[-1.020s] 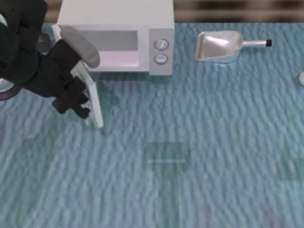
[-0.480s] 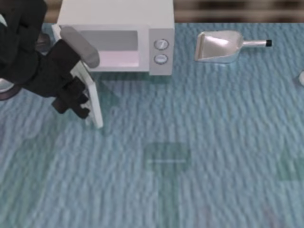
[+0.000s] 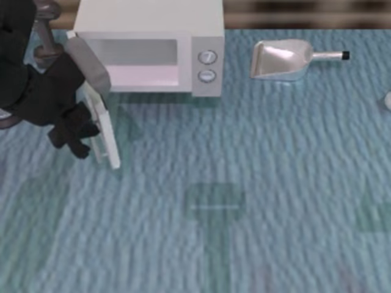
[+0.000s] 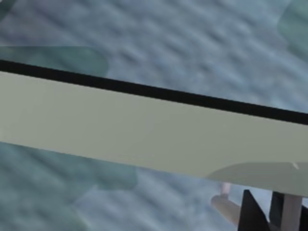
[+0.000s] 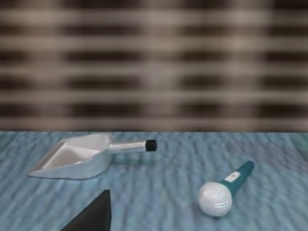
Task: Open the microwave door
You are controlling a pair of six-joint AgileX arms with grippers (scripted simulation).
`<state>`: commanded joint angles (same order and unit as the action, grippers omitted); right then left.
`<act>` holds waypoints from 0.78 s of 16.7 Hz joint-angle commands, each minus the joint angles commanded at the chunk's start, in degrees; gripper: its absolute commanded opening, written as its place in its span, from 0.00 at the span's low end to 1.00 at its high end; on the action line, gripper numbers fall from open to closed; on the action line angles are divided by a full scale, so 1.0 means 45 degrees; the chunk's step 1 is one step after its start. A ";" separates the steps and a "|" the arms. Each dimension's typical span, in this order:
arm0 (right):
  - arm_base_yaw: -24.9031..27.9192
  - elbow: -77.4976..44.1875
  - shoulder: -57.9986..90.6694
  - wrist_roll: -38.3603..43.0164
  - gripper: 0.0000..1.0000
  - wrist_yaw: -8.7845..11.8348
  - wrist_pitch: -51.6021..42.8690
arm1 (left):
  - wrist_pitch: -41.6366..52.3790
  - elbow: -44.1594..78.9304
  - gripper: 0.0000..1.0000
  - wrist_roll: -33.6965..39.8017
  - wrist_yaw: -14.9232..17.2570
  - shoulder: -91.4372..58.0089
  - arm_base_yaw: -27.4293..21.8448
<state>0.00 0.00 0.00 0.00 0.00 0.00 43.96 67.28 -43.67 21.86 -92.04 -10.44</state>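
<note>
Start at the table's far left: your left gripper (image 3: 78, 135) sits there, pressed against the outer face of the door (image 3: 102, 131), near the door's free end. From above, its black fingers (image 3: 72, 139) bunch against that edge, but you cannot tell how wide they stand or whether they truly clamp the panel. The left wrist view gives you only the door's pale edge (image 4: 154, 130) as a broad slanted band with a dark line along one side, the blue cloth behind it, and a dark fingertip (image 4: 252, 214) in the corner.

The door stands swung well out from the microwave (image 3: 149, 46), hinged at the box's left front corner and pointing toward the near edge of the table (image 3: 244, 232). The pale cavity (image 3: 143, 64) is laid open to you. The microwave itself sits at the back left of the table, its two knobs (image 3: 208, 66) on the right front panel.

Move right and you find a silver scoop (image 3: 282, 59) lying at the back, black-tipped handle pointing right. Your right wrist view shows the same scoop (image 5: 79, 156) and, near it, a teal-handled microphone (image 5: 224, 190) lying on the cloth. The right gripper itself is out of the top view; only a dark wedge shows in its own camera.
</note>
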 joint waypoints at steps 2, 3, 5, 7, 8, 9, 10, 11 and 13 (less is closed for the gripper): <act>0.0000 0.0000 0.0000 0.0000 1.00 0.0000 0.0000 | 0.0158 0.0025 0.00 -0.0425 0.0183 0.0009 0.0180; 0.0000 0.0000 0.0000 0.0000 1.00 0.0000 0.0000 | 0.0176 0.0028 0.00 -0.0478 0.0205 0.0012 0.0202; 0.0000 0.0000 0.0000 0.0000 1.00 0.0000 0.0000 | 0.0176 0.0028 0.00 -0.0478 0.0205 0.0012 0.0202; 0.0000 0.0000 0.0000 0.0000 1.00 0.0000 0.0000 | 0.0176 0.0028 0.00 -0.0478 0.0205 0.0012 0.0202; 0.0000 0.0000 0.0000 0.0000 1.00 0.0000 0.0000 | 0.0176 0.0028 0.00 -0.0478 0.0205 0.0012 0.0202; 0.0000 0.0000 0.0000 0.0000 1.00 0.0000 0.0000 | 0.0176 0.0028 0.00 -0.0478 0.0205 0.0012 0.0202; 0.0000 0.0000 0.0000 0.0000 1.00 0.0000 0.0000 | 0.0176 0.0028 0.00 -0.0478 0.0205 0.0012 0.0202; 0.0000 0.0000 0.0000 0.0000 1.00 0.0000 0.0000 | 0.0176 0.0028 0.00 -0.0478 0.0205 0.0012 0.0202; 0.0000 0.0000 0.0000 0.0000 1.00 0.0000 0.0000 | 0.0176 0.0028 0.00 -0.0478 0.0205 0.0012 0.0202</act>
<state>0.00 0.00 0.00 0.00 0.00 0.00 44.75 67.41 -45.82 22.78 -91.98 -9.54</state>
